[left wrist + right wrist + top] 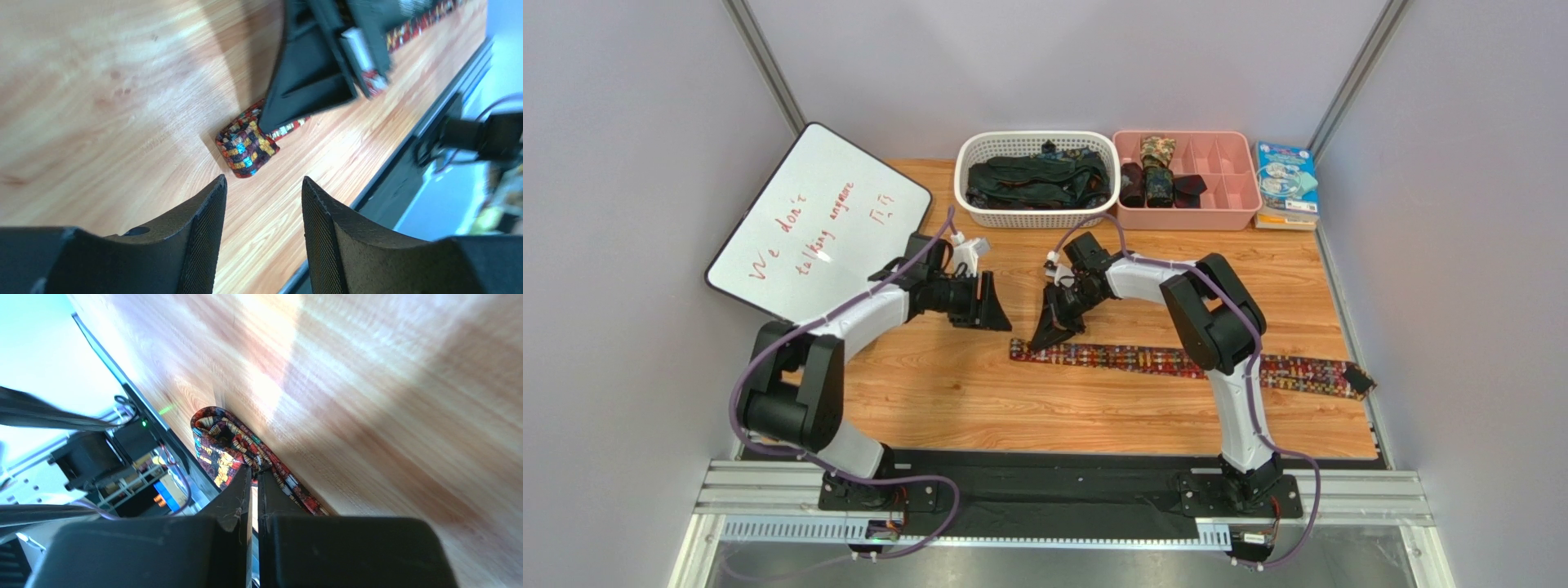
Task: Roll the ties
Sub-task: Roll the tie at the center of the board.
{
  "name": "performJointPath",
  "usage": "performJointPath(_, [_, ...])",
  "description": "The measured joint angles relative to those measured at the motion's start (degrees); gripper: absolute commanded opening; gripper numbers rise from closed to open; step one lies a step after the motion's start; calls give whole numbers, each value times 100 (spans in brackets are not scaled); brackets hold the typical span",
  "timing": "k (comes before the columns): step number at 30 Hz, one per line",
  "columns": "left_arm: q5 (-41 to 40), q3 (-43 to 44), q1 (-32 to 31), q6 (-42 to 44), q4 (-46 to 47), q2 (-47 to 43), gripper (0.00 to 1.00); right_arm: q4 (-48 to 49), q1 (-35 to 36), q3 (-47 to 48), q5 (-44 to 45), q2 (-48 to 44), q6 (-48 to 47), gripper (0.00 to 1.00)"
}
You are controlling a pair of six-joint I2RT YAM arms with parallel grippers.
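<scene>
Rolling has just begun: the right gripper point(1053, 333) is clenched on the folded left end of the patterned tie point(1161, 359), which lies across the middle of the table, reaching its right edge. The left gripper point(995, 306) hangs released nearby; the next move probably calls for it to steady the coil

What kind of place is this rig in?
Probably a robot test cell: bare grey partitions, two arms bolted to a metal rail at a wooden table, a scribbled whiteboard propped alongside.
</scene>
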Motion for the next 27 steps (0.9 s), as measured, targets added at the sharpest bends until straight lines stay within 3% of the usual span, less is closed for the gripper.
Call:
performJointPath(8, [649, 256, 31, 3462, -1102, -890, 58, -28, -66, -39, -203, 13, -374, 0])
performJointPath(13, [793, -142, -107, 5254, -1360, -1292, 59, -26, -94, -149, -422, 22, -595, 0])
performJointPath(18, [588, -761, -682, 5652, -1058, -1714, 59, -42, -162, -402, -780, 2, -833, 0])
performJointPath(22, [503, -839, -750, 5657, -966, -1923, 61, -94, -212, -612, -960, -68, -1038, 0])
performJointPath(27, [540, -796, -1088, 5029, -507, -2354, 65, -236, -260, -813, -1130, -129, -1255, 0])
